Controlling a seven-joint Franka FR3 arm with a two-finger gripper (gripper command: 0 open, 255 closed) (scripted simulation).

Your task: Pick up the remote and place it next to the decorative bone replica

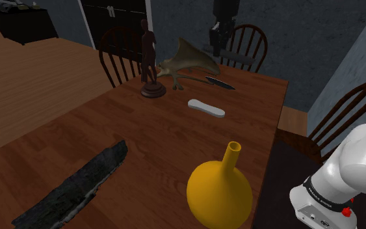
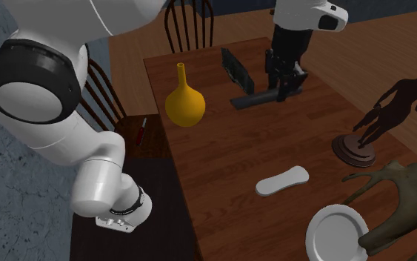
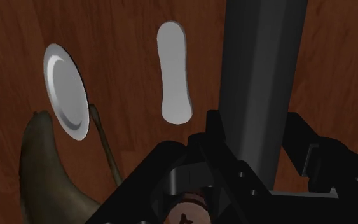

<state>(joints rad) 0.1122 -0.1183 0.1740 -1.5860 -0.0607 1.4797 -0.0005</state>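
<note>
One dark remote [image 2: 249, 99] — clasped in the hand [image 2: 282, 84].

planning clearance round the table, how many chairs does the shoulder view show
3. One chair stands behind the dark figurine, a second chair at the table's far edge, a third chair at that view's right. More may be out of frame.

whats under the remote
Bare wooden tabletop, with the white bone lying alongside; the strip directly behind the remote, held in the pincer, is hidden.
</note>
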